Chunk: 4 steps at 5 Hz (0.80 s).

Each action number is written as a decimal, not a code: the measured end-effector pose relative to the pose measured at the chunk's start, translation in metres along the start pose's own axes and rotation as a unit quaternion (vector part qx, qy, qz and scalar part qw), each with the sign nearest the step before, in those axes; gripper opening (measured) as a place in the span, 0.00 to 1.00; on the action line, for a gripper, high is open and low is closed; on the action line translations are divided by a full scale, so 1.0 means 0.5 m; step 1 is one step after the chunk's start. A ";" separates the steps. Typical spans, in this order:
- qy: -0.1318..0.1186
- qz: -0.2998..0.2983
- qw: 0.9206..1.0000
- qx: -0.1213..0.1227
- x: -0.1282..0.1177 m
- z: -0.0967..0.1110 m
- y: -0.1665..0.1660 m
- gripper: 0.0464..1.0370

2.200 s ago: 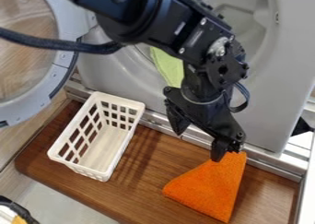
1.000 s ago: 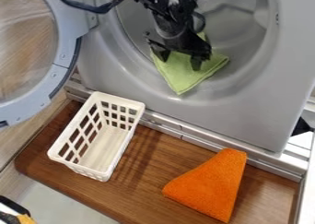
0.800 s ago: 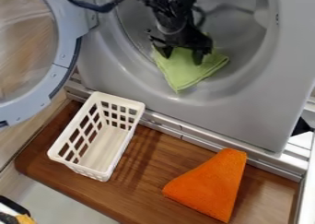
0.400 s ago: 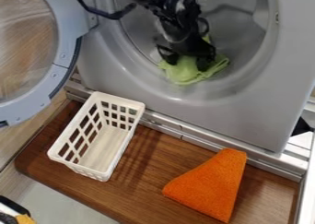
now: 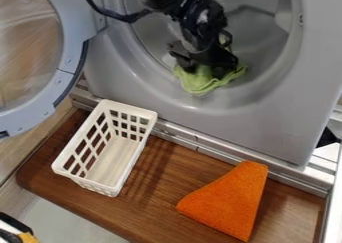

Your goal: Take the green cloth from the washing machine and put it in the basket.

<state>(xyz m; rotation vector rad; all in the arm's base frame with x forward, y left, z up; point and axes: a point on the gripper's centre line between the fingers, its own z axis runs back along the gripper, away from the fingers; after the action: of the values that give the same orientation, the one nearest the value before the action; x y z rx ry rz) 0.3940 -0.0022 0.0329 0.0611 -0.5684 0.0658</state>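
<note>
Green cloth (image 5: 198, 85), in the camera view, lies bunched on the lower inner edge of the washing machine's (image 5: 247, 122) opening. The gripper (image 5: 204, 70) reaches down onto it, fingers apart, with cloth between them. Below, the white basket (image 5: 131, 107) rests on a wooden surface (image 5: 157, 207), left of an orange cloth (image 5: 227, 202) in the view.

My gripper (image 5: 206, 70) covers part of the green cloth (image 5: 200, 83), so I can't see the folds under it. The top edge crops the arm (image 5: 194, 12) and the washing machine (image 5: 257, 122); the left edge cuts my view of the door (image 5: 72, 62). I can't identify the cropped black-and-yellow object (image 5: 25, 235) at lower left.
</note>
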 end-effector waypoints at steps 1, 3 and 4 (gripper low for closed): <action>0.001 0.001 1.000 -0.003 -0.006 0.011 -0.004 0.34; -0.023 0.007 1.000 -0.016 0.011 0.091 -0.003 0.04; -0.005 0.030 0.999 -0.019 -0.013 0.169 0.003 0.03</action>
<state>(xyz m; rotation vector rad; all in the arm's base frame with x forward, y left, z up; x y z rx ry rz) 0.3433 -0.0072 0.1007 0.0070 -0.5821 0.1134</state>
